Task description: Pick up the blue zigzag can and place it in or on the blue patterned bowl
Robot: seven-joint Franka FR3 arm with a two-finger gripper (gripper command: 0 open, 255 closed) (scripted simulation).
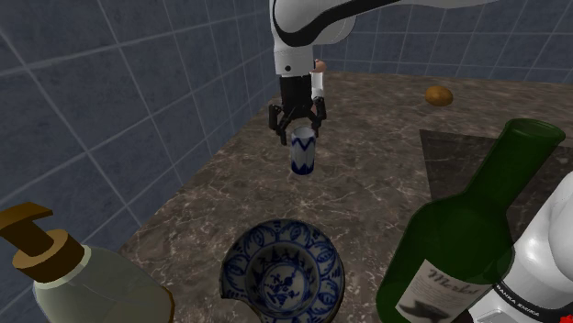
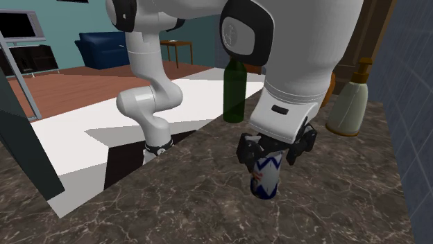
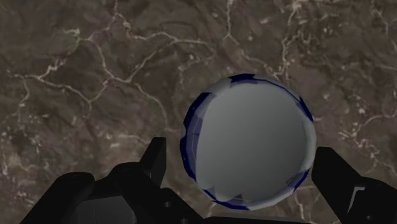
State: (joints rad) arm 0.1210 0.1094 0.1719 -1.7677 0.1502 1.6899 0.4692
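Note:
The can (image 1: 302, 152), white with a blue zigzag band, stands upright on the dark marbled counter (image 1: 367, 183). My gripper (image 1: 297, 128) is straight above it and open, with one finger on each side of the can's top and a small gap on both sides. In the second exterior view the can (image 2: 266, 177) sits under the gripper (image 2: 274, 156). In the wrist view the can's pale round top (image 3: 248, 143) lies between the spread fingers of the gripper (image 3: 242, 158). The blue patterned bowl (image 1: 283, 271) sits on the counter nearer the shoulder camera, a short way from the can.
A tall green wine bottle (image 1: 468, 239) stands by the stand at the shoulder view's right. A soap dispenser (image 1: 73, 275) with a brown pump is at the lower left. A small brown lump (image 1: 440, 94) lies far back. A blue tiled wall (image 1: 110, 101) borders the counter.

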